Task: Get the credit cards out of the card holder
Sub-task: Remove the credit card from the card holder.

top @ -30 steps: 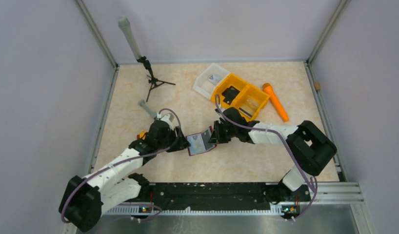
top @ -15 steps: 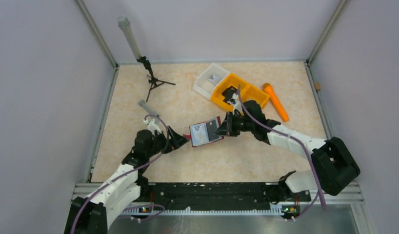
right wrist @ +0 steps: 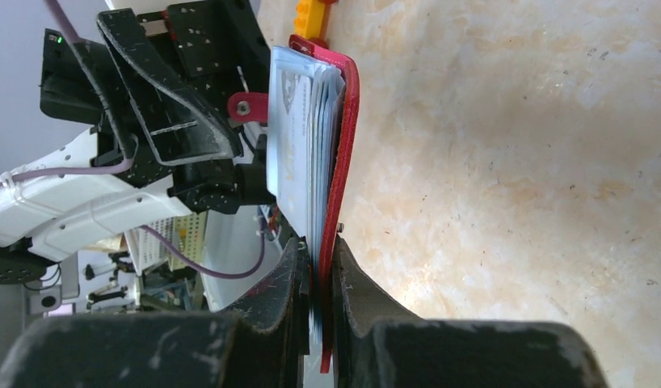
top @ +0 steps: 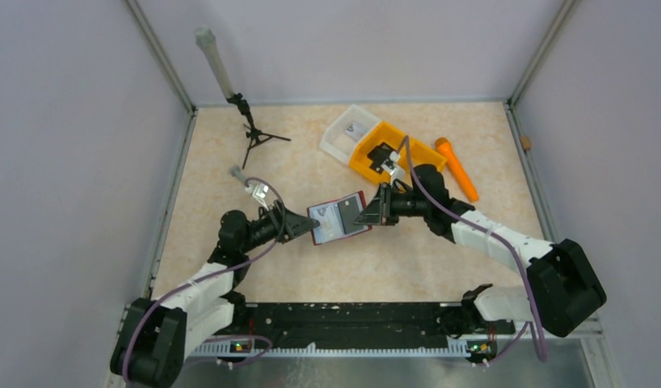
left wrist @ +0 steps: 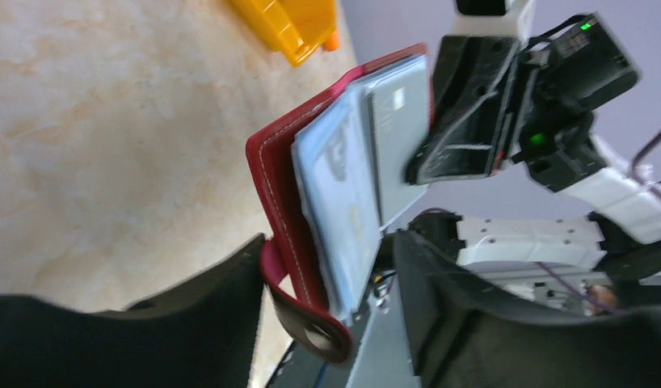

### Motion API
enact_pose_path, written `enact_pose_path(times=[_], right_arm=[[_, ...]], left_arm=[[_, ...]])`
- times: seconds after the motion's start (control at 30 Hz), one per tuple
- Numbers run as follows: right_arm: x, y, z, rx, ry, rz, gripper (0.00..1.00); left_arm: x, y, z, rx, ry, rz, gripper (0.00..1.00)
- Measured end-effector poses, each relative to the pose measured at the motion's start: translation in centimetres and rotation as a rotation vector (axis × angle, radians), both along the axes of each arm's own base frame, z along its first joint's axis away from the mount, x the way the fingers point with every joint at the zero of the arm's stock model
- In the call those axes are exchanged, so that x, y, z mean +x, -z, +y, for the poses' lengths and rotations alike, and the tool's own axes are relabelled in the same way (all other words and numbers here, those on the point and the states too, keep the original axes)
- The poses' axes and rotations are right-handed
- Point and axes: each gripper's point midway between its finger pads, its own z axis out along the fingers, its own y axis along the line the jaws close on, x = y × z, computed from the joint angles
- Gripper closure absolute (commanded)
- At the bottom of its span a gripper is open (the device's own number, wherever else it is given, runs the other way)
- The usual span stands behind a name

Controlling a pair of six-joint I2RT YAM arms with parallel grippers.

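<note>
The dark red card holder (top: 340, 218) hangs open above the table between my two grippers, its pale inner faces and grey-silver cards (top: 335, 217) facing up. My right gripper (top: 372, 212) is shut on its right edge; in the right wrist view my right gripper (right wrist: 319, 252) pinches the red cover (right wrist: 345, 121) and the card stack (right wrist: 299, 137). My left gripper (top: 305, 226) is open at its left edge. In the left wrist view my left gripper (left wrist: 331, 242) has its jaws wide apart around the holder's end (left wrist: 272, 186) and strap tab (left wrist: 315, 331), with the cards (left wrist: 343, 186) between them.
An orange two-compartment tray (top: 416, 162) with a small black block (top: 381, 155) and a white square tray (top: 343, 133) stand at the back right. An orange toy microphone (top: 456, 168) lies beside them. A small tripod stand (top: 250, 133) is at the back left.
My right gripper has carried the holder up. My left arm rose too, and its open jaws now straddle the holder's left end.
</note>
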Motion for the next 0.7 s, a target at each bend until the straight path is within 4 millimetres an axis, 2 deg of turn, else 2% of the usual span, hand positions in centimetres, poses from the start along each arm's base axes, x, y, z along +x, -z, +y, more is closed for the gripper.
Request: enact_pose_path(times=[0.03,0.07,0.17,0.3,0.4,0.53,0.7], right_arm=[[-0.1,0.0,0.0,0.005,-0.002,0.006,1.00],[-0.1,0.1,-0.1,0.007,-0.002,0.011,1.00],[-0.3,0.2,-0.2,0.015,-0.005,0.027,1.00],[-0.4,-0.2,0.0,0.034,-0.012,0.025,1.00],[-0.5,-0.3,0.1,0.045,-0.017,0.030,1.00],[-0.5,-0.4,0.1,0.053,-0.020,0.033,1.00],[-0.9,-0.2,0.1,0.078,-0.025,0.044,1.00]], left_arm=[[-0.1,-0.4,-0.1,-0.010,0.006,-0.009,0.51],[-0.2,-0.8,-0.1,-0.016,0.015,-0.026,0.53],[-0.4,-1.6,-0.3,-0.029,0.031,-0.052,0.55],[-0.7,-1.6,-0.4,-0.022,0.052,-0.058,0.42],[-0.7,-1.4,-0.6,-0.008,0.074,-0.057,0.40],[-0.7,-1.1,-0.7,0.002,0.093,-0.049,0.53],[-0.7,-0.9,-0.8,0.003,0.106,-0.049,0.77]])
